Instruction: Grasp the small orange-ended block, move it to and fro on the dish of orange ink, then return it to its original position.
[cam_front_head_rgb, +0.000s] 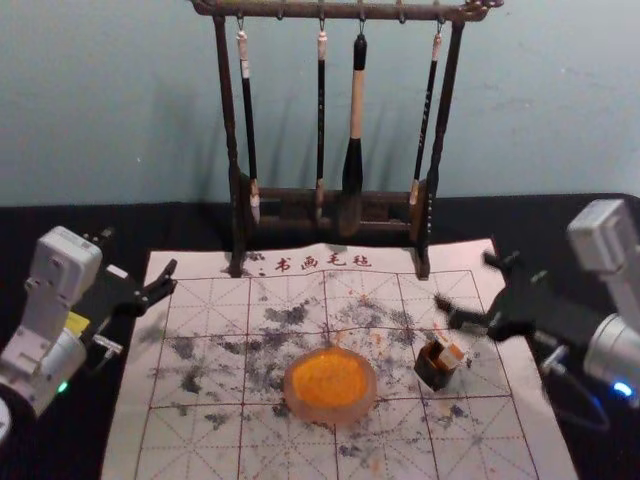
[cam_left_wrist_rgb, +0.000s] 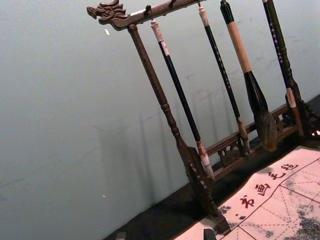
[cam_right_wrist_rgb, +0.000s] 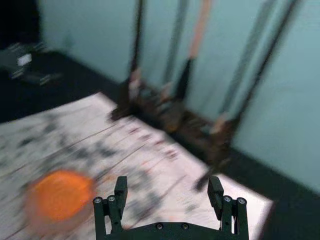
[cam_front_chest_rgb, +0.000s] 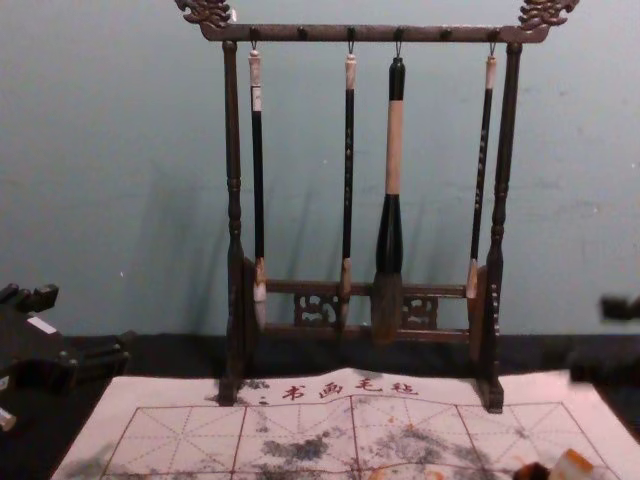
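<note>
The right gripper reaches in from the right over the right part of the white gridded mat, its jaws wide apart, near the small orange-ended block and a little to the far side of it. The block is on the right half of the mat, pale with orange on it, tilted and touching a dark block; I cannot tell whether it leans on that piece or sits in it. To the left of both, near them but apart, the round dish lies on the mat with orange ink spread across its middle. The left gripper is parked at the left, by the mat's far left corner, its jaws also spread wide. Dark smudges and orange spots mark the mat, which lies on the black tabletop. At the mat's far edge stands a dark wooden rack with four brushes hanging from its top bar, the thick brush second from the right, in front of a blue-green wall.
</note>
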